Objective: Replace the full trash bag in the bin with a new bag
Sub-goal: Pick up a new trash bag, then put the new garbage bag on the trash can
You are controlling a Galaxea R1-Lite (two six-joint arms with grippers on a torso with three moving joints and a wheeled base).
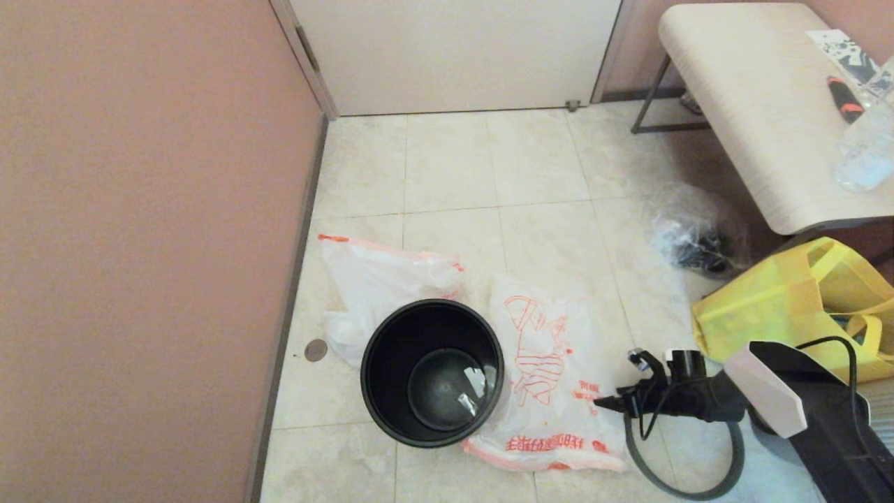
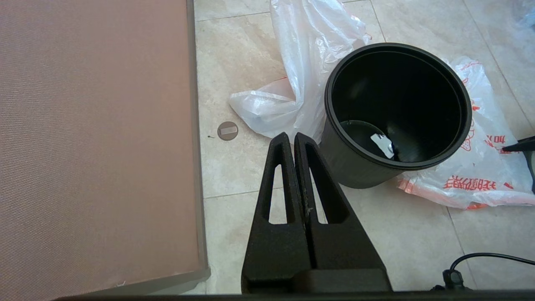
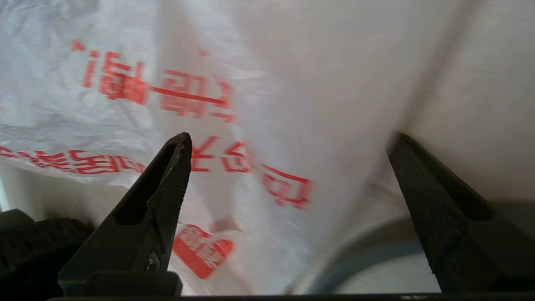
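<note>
With right gripper (image 3: 288, 142) spread wide just above thin white red-printed new bag (image 1: 552, 377), risk pinching both slippery layers; left gripper (image 2: 294, 142) parked, pressed together.

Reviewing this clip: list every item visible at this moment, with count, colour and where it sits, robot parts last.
bin: one, dark grey, on the floor tiles, unlined, a white scrap at its bottom.
new bag: one, white with red drawing and characters, flat on the floor right of the bin.
full trash bag: one, translucent white with orange edge, behind and left of the bin.
grey hoop: one, on the floor under the right arm.
clear bag of dark items: one, by the bench leg.
yellow tote: one, in front of the bench.
bench: one, pale wood-look, far right.
door: one, white, at the back.
left gripper: shut, raised high above the floor.
right gripper: open, over the new bag's edge.
</note>
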